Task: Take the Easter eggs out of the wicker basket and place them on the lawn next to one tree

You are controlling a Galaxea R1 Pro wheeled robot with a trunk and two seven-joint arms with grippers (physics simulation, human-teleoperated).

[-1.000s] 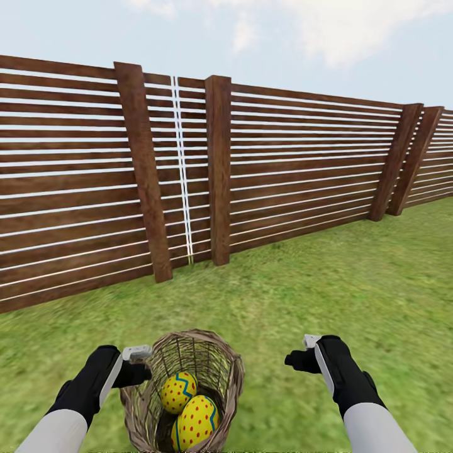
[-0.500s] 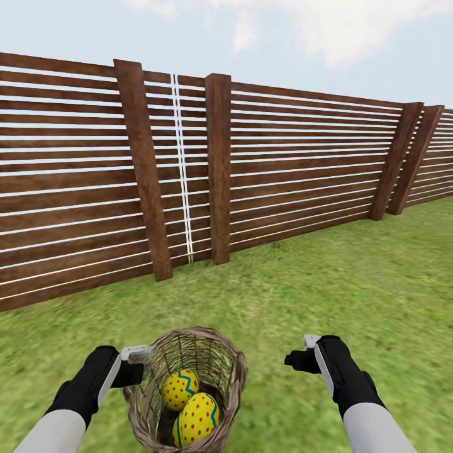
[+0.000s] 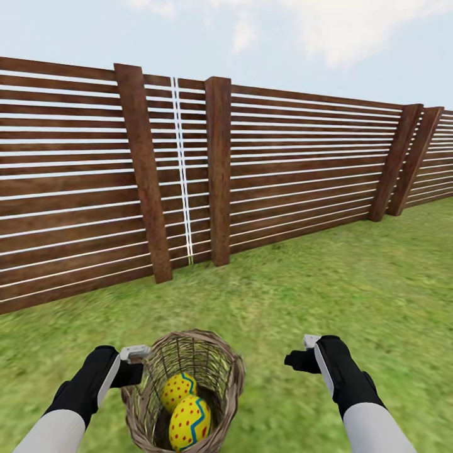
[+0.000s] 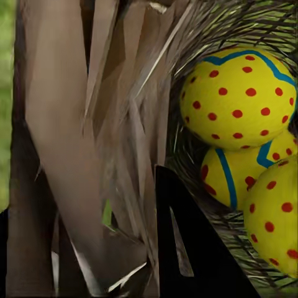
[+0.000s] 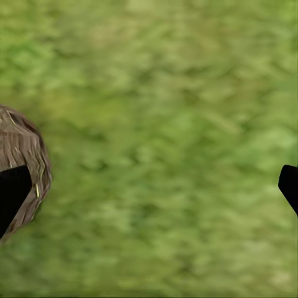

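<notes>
Head view: my left gripper (image 3: 139, 362) clamps basket (image 3: 217, 368) rim to carry eggs (image 3: 187, 420) | right gripper (image 3: 301, 355) jaws apart, free over lawn (image 3: 352, 283)

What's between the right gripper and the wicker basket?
Only bare lawn. In the head view the right gripper hangs apart from the wicker basket; the right wrist view shows just grass between its fingertips, with the basket's wall at one edge.

Rough woven-twig wicker basket (image 3: 217, 371); smooth, glossy painted eggs (image 3: 189, 421); brown wooden slat fence (image 3: 283, 170); blurry matt lawn (image 3: 352, 283).
</notes>
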